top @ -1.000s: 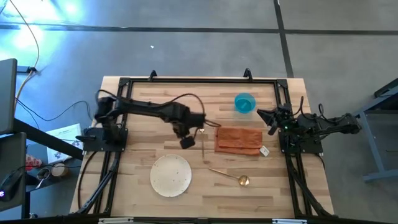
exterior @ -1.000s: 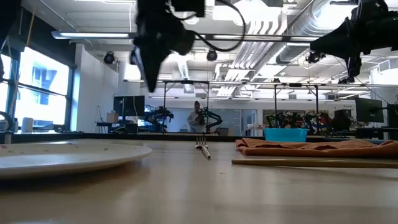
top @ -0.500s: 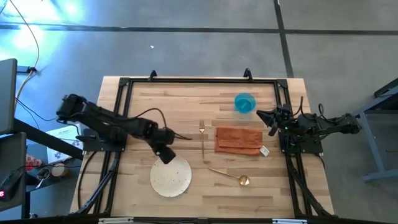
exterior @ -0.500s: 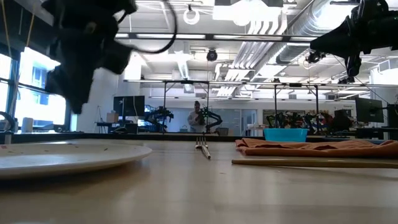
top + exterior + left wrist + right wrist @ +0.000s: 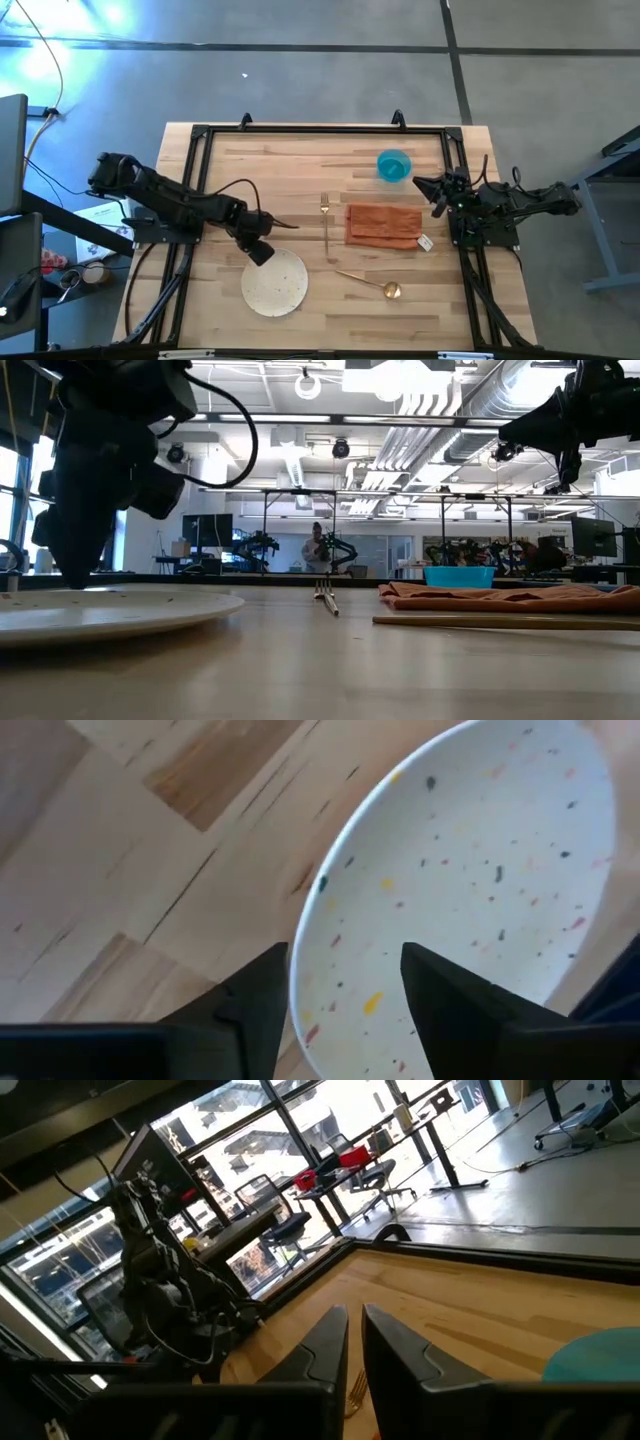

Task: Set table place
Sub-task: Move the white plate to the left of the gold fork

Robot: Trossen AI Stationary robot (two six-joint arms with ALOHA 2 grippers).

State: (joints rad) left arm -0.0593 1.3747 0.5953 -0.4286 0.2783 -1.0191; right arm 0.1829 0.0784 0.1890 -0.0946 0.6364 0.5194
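The speckled white plate point(image 5: 275, 283) lies flat on the table point(image 5: 250, 160) near its front edge. My left gripper point(image 5: 260, 251) hangs open just over the plate's far left rim point(image 5: 330, 870), one finger on each side of the rim; I cannot tell whether it touches. The gold fork point(image 5: 325, 226) lies left of the rust-orange napkin point(image 5: 383, 225). In front of the napkin lies the gold spoon point(image 5: 375, 283), and behind it stands the blue bowl point(image 5: 393, 165). My right gripper point(image 5: 428, 189) waits shut at the table's right edge, raised.
A black rail frame point(image 5: 320, 130) borders the tabletop, with the arm bases on its left and right sides. Bare wood lies between the plate and the fork point(image 5: 327, 598). Beyond the table, a person point(image 5: 318, 548) stands far off in the room.
My left gripper has left the fork and swung toward the table's left and near edges, coming down over the plate's far left rim. Its fingers have opened on the way. The fork stays flat where it lay.
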